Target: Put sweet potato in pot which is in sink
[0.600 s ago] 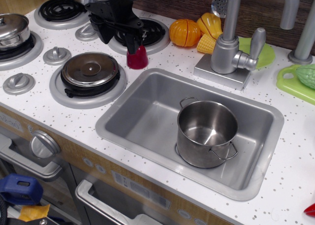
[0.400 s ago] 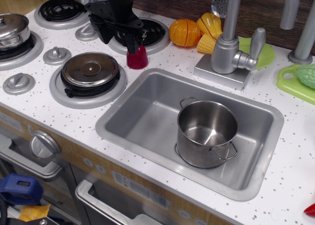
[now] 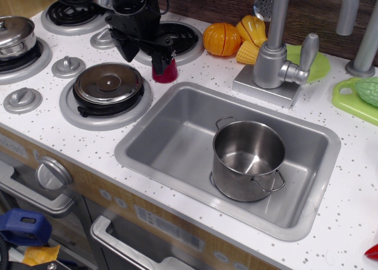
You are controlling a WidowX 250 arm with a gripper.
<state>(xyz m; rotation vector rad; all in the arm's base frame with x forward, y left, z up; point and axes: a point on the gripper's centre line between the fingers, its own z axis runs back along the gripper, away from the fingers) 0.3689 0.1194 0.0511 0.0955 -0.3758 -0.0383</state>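
Note:
The sweet potato [image 3: 169, 74] is a small dark red piece standing on the white countertop just behind the sink's far left corner. My black gripper [image 3: 143, 57] hangs right over it, jaws open. The right finger [image 3: 160, 60] covers the sweet potato's top left, and the left finger [image 3: 125, 48] is over the stove edge. I cannot tell if a finger touches it. The shiny steel pot [image 3: 248, 163] stands upright and empty in the right half of the grey sink [image 3: 171, 137], well to the right of and nearer than the gripper.
A grey faucet [image 3: 274, 54] stands behind the sink. An orange pumpkin toy [image 3: 221, 39] and a yellow toy [image 3: 251, 37] lie behind it. A burner with a steel lid [image 3: 108, 84] is to the left, a small lidded pot [image 3: 15, 35] far left, and a green board [image 3: 354, 98] far right.
The gripper has come down over the sweet potato, hiding more of its top. The sweet potato and pot have not moved.

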